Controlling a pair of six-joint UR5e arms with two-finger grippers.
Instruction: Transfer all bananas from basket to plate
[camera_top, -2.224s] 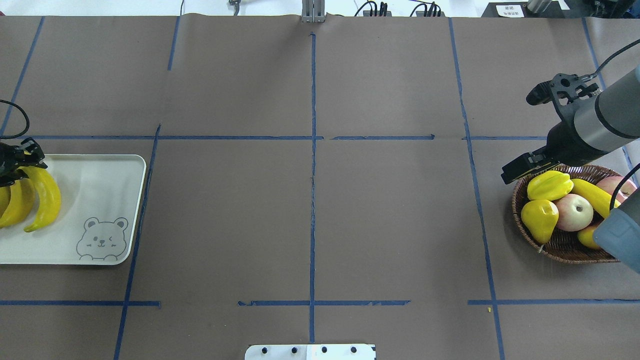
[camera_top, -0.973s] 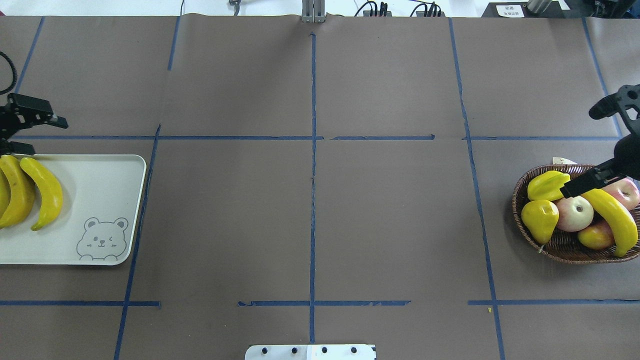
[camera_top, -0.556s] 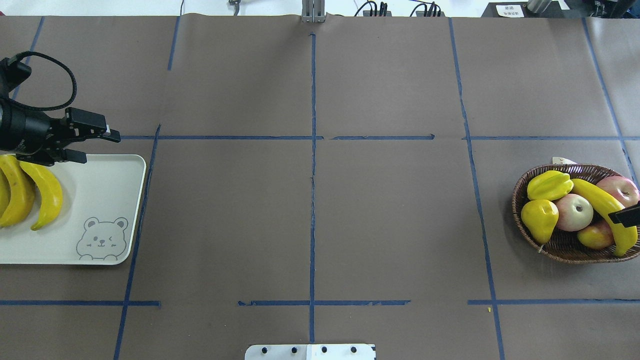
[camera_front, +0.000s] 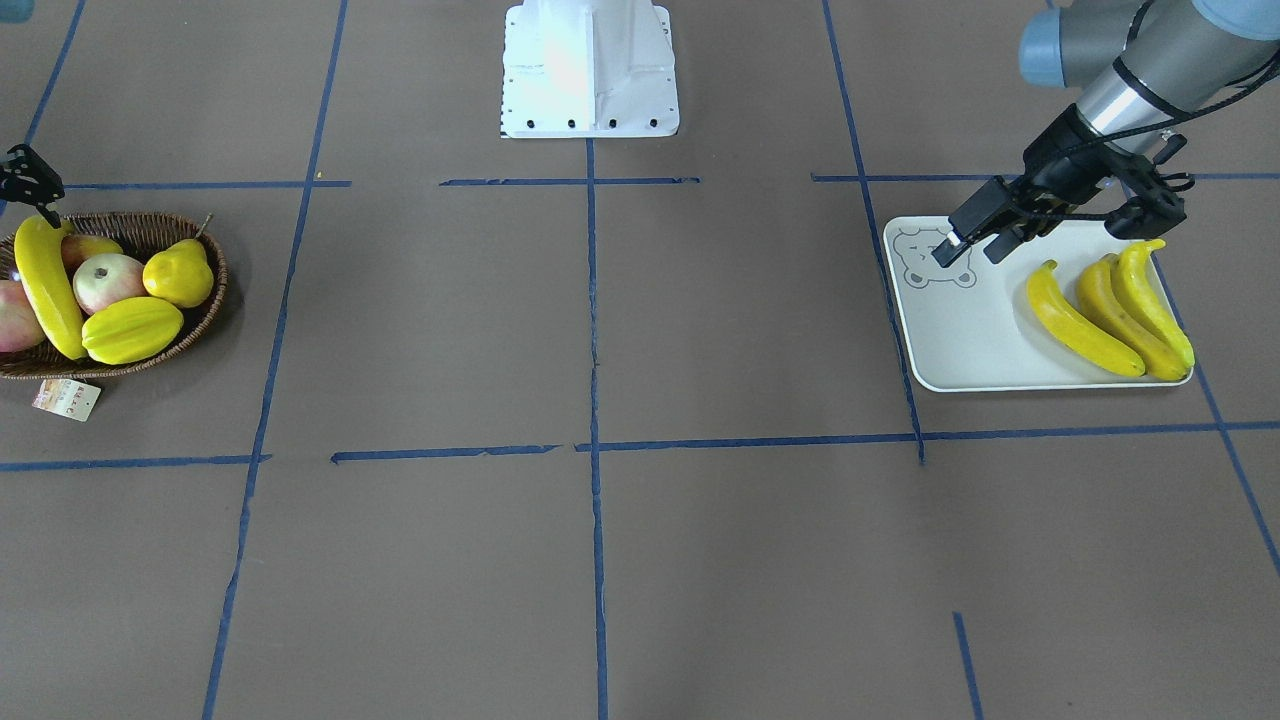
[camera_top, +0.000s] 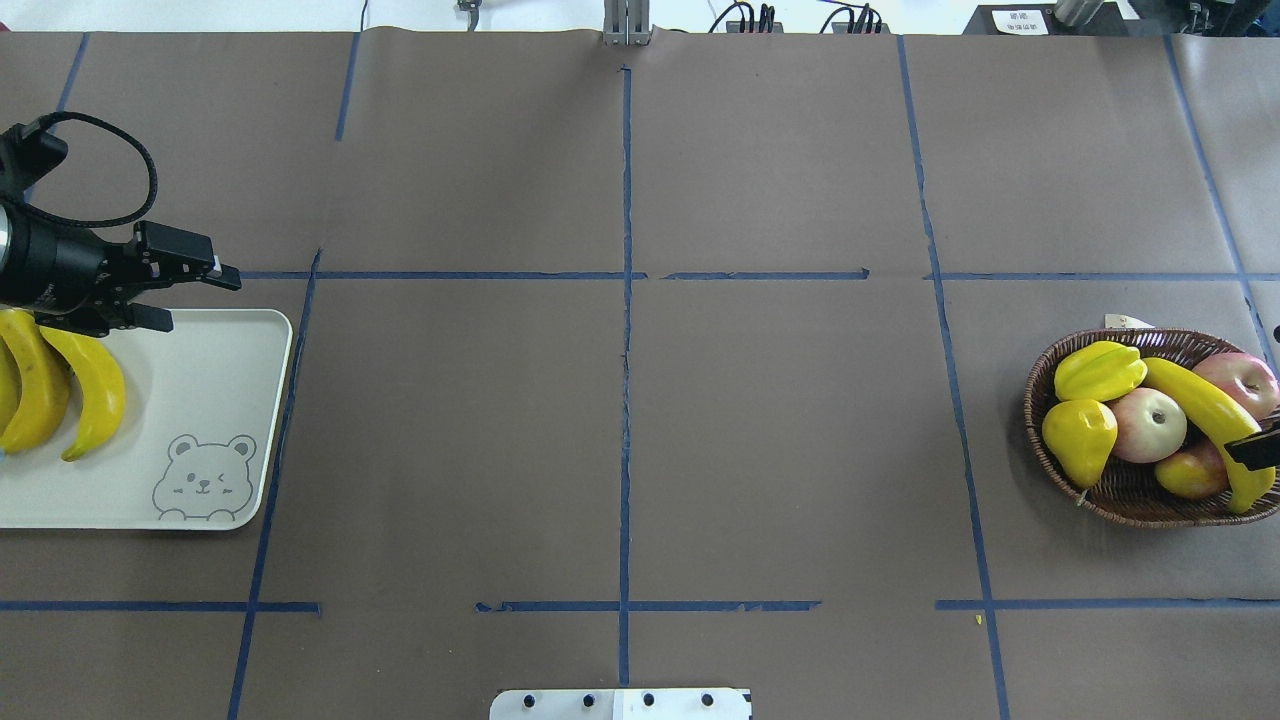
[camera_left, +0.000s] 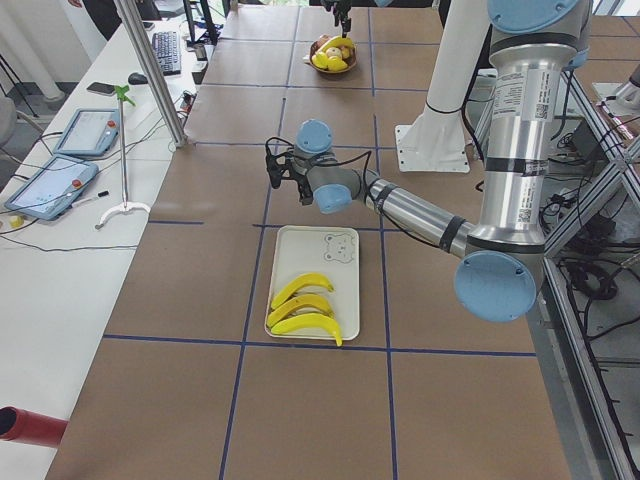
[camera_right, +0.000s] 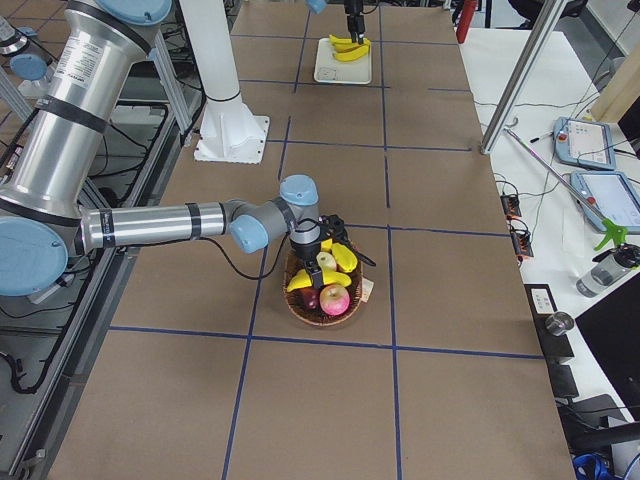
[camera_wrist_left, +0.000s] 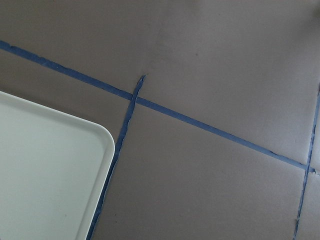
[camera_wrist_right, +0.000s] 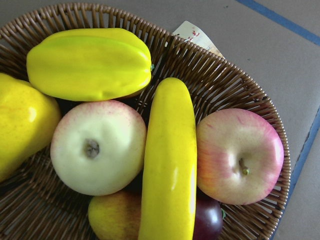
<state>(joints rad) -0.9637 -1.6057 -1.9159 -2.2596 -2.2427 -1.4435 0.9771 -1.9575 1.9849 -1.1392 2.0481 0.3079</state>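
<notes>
Overhead exterior view: the left gripper (camera_top: 205, 303) hangs above the far side of the plate (camera_top: 220, 400), its 2 fingers spread apart with nothing between them. 3 bananas lie side by side on the plate at the end away from the bear-face drawing (camera_top: 205, 478). The front-facing view shows all 3: the inner banana (camera_front: 1085, 320), the middle banana (camera_front: 1125, 318) and the outer banana (camera_front: 1155, 300) at the plate's rim.

Well apart, at the table's other end, the basket (camera_top: 1130, 503) holds the 4th banana (camera_top: 1200, 400), which lies across 2 apples (camera_top: 1148, 423) with one end at the basket's near rim. A starfruit (camera_top: 1100, 370) and a pear (camera_top: 1078, 435) sit beside it, and a paper tag (camera_front: 67, 398) lies just outside the basket.

Only a black tip of the right gripper (camera_top: 1258, 449) shows at the frame's edge, over the 4th banana; I cannot tell whether its fingers are apart or together. The right wrist view looks straight down on that banana with no fingers in sight.
</notes>
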